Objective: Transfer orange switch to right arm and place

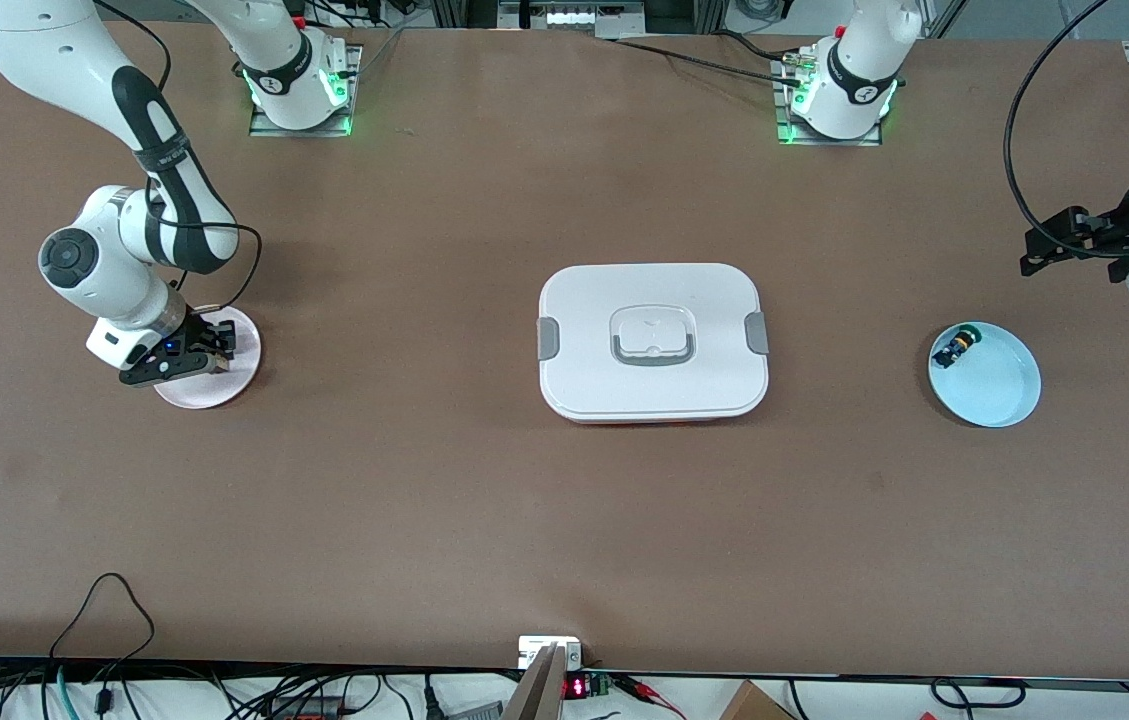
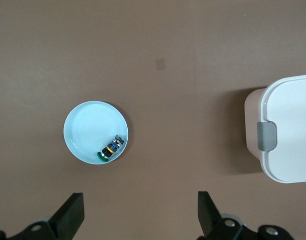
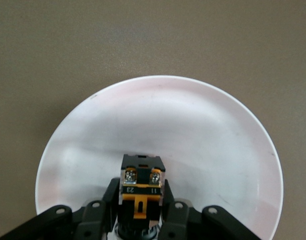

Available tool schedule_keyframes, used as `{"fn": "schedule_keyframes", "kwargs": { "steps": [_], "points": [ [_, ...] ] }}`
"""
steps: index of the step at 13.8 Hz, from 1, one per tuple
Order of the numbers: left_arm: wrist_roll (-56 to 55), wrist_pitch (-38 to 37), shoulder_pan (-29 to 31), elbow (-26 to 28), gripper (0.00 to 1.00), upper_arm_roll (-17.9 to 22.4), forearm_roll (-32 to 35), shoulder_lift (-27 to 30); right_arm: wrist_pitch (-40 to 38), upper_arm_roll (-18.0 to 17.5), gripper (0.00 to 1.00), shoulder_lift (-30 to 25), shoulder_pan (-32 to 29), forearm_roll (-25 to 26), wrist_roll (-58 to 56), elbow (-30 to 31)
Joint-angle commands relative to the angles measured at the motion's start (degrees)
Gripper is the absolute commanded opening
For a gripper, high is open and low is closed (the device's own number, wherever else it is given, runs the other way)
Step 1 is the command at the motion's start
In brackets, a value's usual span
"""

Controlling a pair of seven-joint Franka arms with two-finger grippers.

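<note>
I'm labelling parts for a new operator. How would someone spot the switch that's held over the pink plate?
Find the pink plate at the right arm's end of the table. The right gripper sits just above it, jaws closed on the orange switch. Its black body with orange parts sets it apart from the green-capped switch in the blue plate.

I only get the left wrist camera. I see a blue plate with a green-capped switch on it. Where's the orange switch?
Observer: The right pincer is shut on the orange switch.
Operator: What's under it?
Observer: A pale pink plate, at the right arm's end of the table.
Operator: And where's my left pincer hanging?
Observer: The left pincer waits open over the left arm's end of the table, not over the blue plate.
</note>
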State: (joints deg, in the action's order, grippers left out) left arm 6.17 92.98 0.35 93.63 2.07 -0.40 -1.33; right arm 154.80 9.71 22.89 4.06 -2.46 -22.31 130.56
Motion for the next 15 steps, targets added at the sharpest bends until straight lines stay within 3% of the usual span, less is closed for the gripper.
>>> {"fn": "schedule_keyframes", "kwargs": {
  "steps": [1,7,12,15],
  "points": [
    [-0.3,-0.8,-0.5,0.7,1.00,0.2,1.1,0.8,-0.3,-0.7,1.00,-2.0,0.0,0.5,0.1,0.1],
    [-0.3,-1.0,-0.5,0.7,1.00,0.0,1.1,0.8,-14.5,-0.7,1.00,-8.7,2.6,0.4,0.5,-4.4],
    [-0.4,-1.6,-0.6,0.3,1.00,0.0,1.1,0.7,-32.8,-0.7,1.00,-12.9,5.1,1.1,4.5,-14.3],
    [-0.4,-1.6,-0.6,0.3,1.00,0.0,1.1,0.8,-41.5,-0.7,1.00,-18.3,6.2,2.9,7.3,-18.0]
  ]
}}
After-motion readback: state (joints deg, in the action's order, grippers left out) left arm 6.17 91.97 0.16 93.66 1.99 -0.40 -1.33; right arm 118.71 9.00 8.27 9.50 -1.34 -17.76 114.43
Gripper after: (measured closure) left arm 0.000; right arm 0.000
